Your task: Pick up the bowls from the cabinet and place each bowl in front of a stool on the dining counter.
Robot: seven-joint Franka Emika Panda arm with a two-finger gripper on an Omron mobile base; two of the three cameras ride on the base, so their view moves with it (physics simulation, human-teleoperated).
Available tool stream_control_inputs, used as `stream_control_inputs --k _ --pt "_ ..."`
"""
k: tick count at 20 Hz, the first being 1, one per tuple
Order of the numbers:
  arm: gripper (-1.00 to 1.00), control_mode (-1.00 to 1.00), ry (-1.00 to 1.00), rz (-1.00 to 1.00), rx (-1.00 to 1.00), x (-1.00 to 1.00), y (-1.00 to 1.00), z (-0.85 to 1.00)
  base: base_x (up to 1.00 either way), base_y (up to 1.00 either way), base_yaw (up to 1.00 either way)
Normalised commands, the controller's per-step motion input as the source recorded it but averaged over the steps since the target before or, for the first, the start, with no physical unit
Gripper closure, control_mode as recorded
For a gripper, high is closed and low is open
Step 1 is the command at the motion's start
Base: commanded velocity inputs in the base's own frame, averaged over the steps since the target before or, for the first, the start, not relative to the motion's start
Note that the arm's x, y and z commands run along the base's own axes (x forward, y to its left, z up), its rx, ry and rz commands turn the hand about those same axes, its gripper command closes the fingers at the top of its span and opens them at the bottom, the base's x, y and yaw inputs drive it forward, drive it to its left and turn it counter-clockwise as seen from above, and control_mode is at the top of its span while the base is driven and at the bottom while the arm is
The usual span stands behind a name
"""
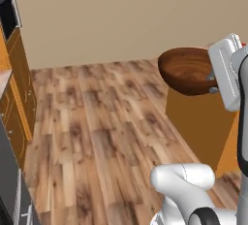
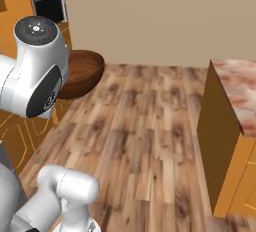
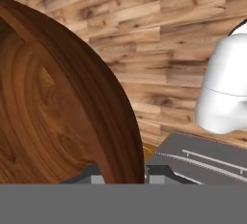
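One bowl, the dark brown wood-grained bowl (image 1: 186, 70), is in transit on the arm. I read the gripper (image 3: 123, 175) as closed on its rim: in the hand view the rim wall runs down between the two finger tips, one each side, with no gap visible.

Location: the bowl hangs in the air above the plank floor (image 1: 101, 132), clear of any surface. In the left base view it sits just ahead of the white hand, overlapping the upper end of the dining counter (image 2: 235, 101). In the right base view it shows beside the arm's large joint, well apart from that counter's marble top.

Handling, as I judge it:
1. Rigid body; it will not deform under finger pressure.
2. Probably light to moderate in weight for its size, if it is wood as the grain suggests.
3. The surface carries a sheen, so I treat the rim as somewhat slippery.
4. A pinch across the rim wall is the workable hold, one finger inside and one outside. The mass hangs to one side of that hold, so the bowl may pivot if I swing the arm sharply.

Appearance: round, deep, thick-walled, with sweeping light and dark grain bands on the inner face and a smooth rounded lip. It is held roughly upright, cavity facing mostly up.
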Motion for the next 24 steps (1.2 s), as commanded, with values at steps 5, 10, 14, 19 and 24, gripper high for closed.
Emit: stream_control_inputs --k 5,10,14,19,24 --pt "1.0 1.0 0.0 0.0 0.0 0.0 0.0 0.0 1.0 -0.07 -0.03" --pt "1.0 1.0 0.0 0.0 0.0 0.0 0.0 0.0 1.0 -0.03 -0.03" --pt "1.0 1.0 0.0 0.0 0.0 0.0 0.0 0.0 1.0 0.0 -0.02" --pt "1.0 1.0 0.0 0.0 0.0 0.0 0.0 0.0 1.0 0.0 -0.03" --pt "1.0 1.0 0.0 0.0 0.0 0.0 0.0 0.0 1.0 0.0 -0.02"
